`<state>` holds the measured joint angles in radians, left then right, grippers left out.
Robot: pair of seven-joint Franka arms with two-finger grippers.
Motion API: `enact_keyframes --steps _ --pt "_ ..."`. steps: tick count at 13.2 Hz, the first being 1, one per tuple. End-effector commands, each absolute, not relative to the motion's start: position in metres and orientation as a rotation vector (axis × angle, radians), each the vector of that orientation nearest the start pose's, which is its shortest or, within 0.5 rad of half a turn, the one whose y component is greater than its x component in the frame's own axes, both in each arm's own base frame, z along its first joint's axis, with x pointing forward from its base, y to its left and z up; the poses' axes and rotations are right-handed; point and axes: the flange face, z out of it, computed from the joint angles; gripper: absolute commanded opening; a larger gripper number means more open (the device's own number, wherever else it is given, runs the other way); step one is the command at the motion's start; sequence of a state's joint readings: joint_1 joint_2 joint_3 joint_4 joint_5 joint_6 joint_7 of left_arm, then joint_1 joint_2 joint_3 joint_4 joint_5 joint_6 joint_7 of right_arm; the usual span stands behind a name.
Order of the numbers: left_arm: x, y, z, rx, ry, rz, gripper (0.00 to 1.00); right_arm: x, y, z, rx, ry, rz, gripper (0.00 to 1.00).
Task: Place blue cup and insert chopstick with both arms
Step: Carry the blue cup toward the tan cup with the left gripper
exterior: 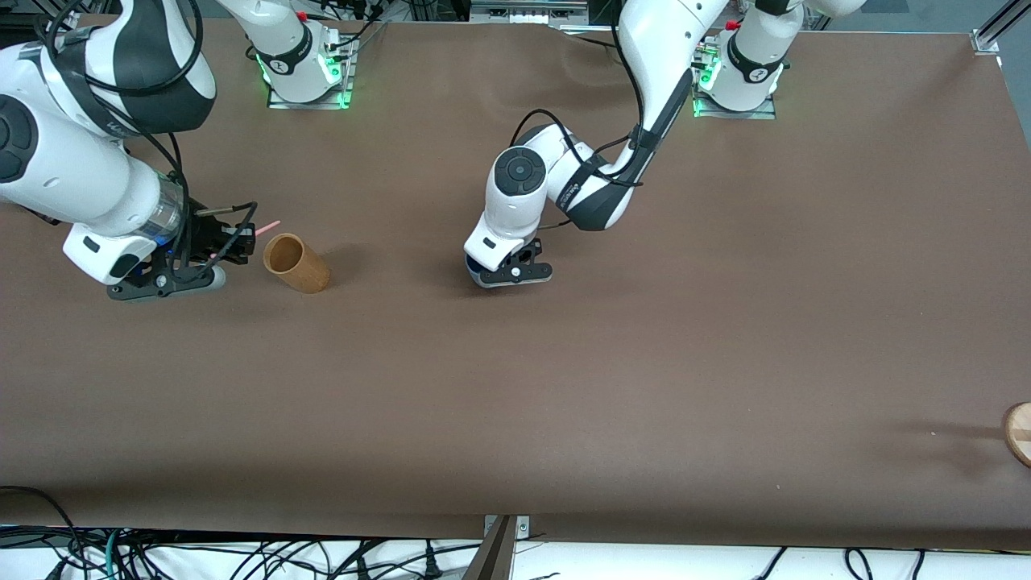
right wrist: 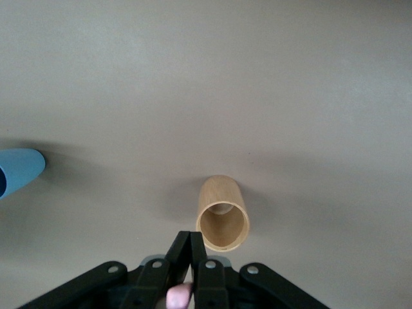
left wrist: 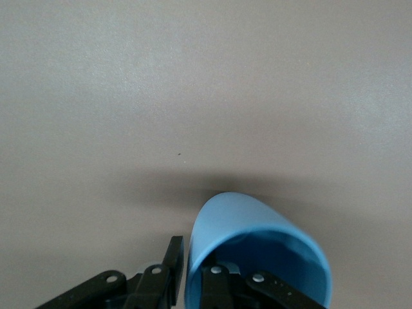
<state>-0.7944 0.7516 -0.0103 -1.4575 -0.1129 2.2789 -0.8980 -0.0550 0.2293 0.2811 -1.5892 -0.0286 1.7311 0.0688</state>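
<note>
My left gripper [exterior: 509,274] is low over the middle of the table. It is opening around the wall of the blue cup [left wrist: 257,241], one finger inside the rim and one outside [left wrist: 193,270]. Only a sliver of the cup [exterior: 475,272] shows under the hand in the front view. My right gripper [exterior: 240,238] is shut on the pale pink chopstick [exterior: 267,226], whose tip sticks out toward the tan wooden holder [exterior: 296,263]. In the right wrist view the fingers [right wrist: 193,251] pinch the chopstick [right wrist: 179,297] just short of the holder's open mouth [right wrist: 222,219]. The blue cup [right wrist: 19,171] shows at that view's edge.
The tan holder stands upright toward the right arm's end of the table, beside my right gripper. A round wooden piece [exterior: 1019,432] lies at the table's edge at the left arm's end, nearer to the front camera.
</note>
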Motion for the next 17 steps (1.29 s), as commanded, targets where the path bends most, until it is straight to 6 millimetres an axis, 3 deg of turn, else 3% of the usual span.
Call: enact_keyframes --steps 1,2,5,8,9,11,13,15,17 --pt "0.509 -0.531 0.252 -3.259 -0.297 0.023 0.67 0.618 0.131 0.497 -3.115 -0.214 0.102 0.0" --pt "0.51 -0.53 0.258 -3.259 -0.296 0.024 1.0 0.617 0.143 0.492 -3.117 -0.21 0.113 0.0" --pt "0.518 -0.518 0.287 -3.247 -0.315 0.073 1.0 0.619 0.155 0.487 -3.113 -0.165 0.101 0.0" --pt "0.539 -0.476 0.355 -3.228 -0.331 0.114 1.0 0.616 0.193 0.477 -3.112 -0.083 0.077 0.0" --pt "0.55 -0.451 0.378 -3.219 -0.299 0.124 1.0 0.613 0.211 0.472 -3.111 -0.039 0.08 0.0" --pt "0.579 -0.381 0.421 -3.216 -0.134 0.166 1.0 0.603 0.256 0.462 -3.106 0.046 0.072 0.0" --pt "0.607 -0.293 0.468 -3.229 -0.046 0.161 1.0 0.598 0.31 0.456 -3.108 0.159 0.041 0.0" --pt "0.619 -0.227 0.506 -3.193 0.021 0.075 1.0 0.594 0.353 0.451 -3.086 0.27 0.032 0.0" --pt "0.623 -0.175 0.534 -3.196 -0.022 0.044 1.0 0.593 0.38 0.443 -3.052 0.342 0.008 0.0"
